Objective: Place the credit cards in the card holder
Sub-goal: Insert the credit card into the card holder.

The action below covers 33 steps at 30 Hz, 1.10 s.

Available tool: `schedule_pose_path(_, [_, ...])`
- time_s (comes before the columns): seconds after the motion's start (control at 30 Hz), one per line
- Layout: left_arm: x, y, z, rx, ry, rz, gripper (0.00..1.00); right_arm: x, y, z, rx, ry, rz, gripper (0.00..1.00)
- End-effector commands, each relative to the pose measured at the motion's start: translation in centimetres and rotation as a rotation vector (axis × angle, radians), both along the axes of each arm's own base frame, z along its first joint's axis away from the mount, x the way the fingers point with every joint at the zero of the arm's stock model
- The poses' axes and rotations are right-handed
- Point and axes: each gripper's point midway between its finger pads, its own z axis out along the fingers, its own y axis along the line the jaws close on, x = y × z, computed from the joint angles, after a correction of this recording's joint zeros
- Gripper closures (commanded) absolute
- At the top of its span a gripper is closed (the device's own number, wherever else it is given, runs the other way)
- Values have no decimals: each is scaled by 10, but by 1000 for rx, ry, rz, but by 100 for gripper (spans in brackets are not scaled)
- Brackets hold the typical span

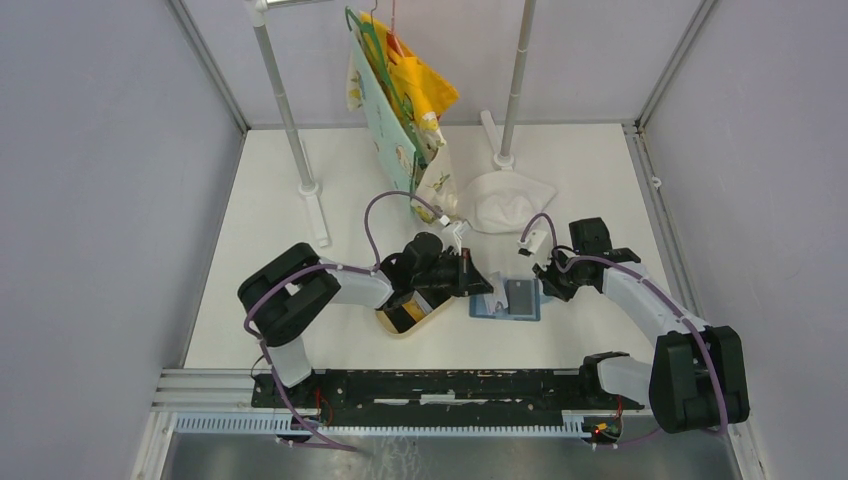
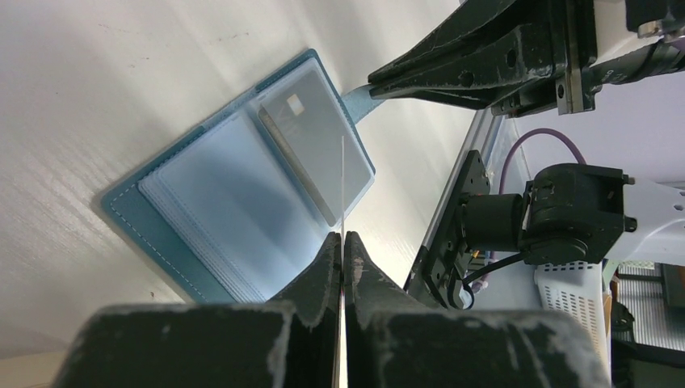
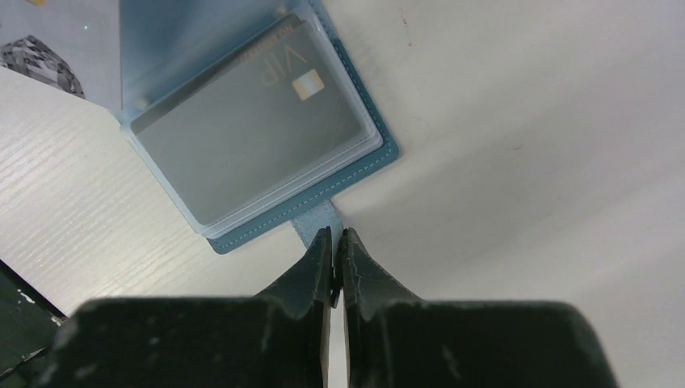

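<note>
Blue card holder [image 2: 129,202] lies open and flat on the table [image 1: 270,200], roughly midway between your two arms, with its clear sleeves [image 2: 218,202] facing up. Your right gripper [image 3: 333,233] has its fingers pressed together on the small strap tab [image 3: 313,220] at the holder's right edge. That pinch looks meant to pin the holder so it cannot slide while a card is pushed in.

Your left gripper [image 2: 342,238] is clamped on a white card [image 2: 343,182], which shows edge-on as a thin line rising from between the fingers at the holder's left side. Held on edge like that, it can probably be slid into a sleeve mouth rather than laid on top.

You have two cards. The sleeved card [image 3: 250,121] sits inside the top sleeve, its gold chip and the letters VIP showing through the plastic. The other is the one in your left fingers.

You have one holder, and its sleeves are stacked too closely to number. One tan tray [image 1: 398,325] lies left of the holder, under your left arm, and you cannot tell from here what it holds. So one card is home and one is left to seat.
</note>
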Motion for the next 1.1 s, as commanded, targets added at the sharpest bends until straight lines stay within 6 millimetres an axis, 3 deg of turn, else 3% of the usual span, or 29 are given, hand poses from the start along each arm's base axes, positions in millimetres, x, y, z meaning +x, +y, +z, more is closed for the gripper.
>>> schedule_pose_path(0.0, [8,-15,22,-70,-1,21,98,27,-4,15,-23,-94,-34,94])
schedule_pose_path(0.17, [10,-17,26,-81,18,36,98,68,-7,39,-57,-190,-26,99])
schedule_pose_path(0.33, [14,-20,23,-85,58,63,98,91,0,44,-39,-199,-17,98])
schedule_pose_path(0.5, [15,-19,17,-93,115,139,98,93,2,50,-21,-230,-25,48])
schedule_pose_path(0.6, [12,-18,15,-111,141,196,98,94,0,62,-7,-296,-47,31])
schedule_pose_path(0.67, [9,-21,17,-128,152,225,98,92,-2,68,16,-321,-58,26])
schedule_pose_path(0.73, [5,-24,17,-136,155,245,98,87,-3,67,39,-309,-56,25])
schedule_pose_path(0.87, [2,-26,12,-127,156,276,98,65,-12,44,34,-184,-23,27])
schedule_pose_path(1.0, [6,-20,11,-95,136,300,98,36,-16,38,42,-158,145,43])
schedule_pose_path(1.07, [9,-15,14,-70,107,314,98,16,-11,42,50,-181,282,45])
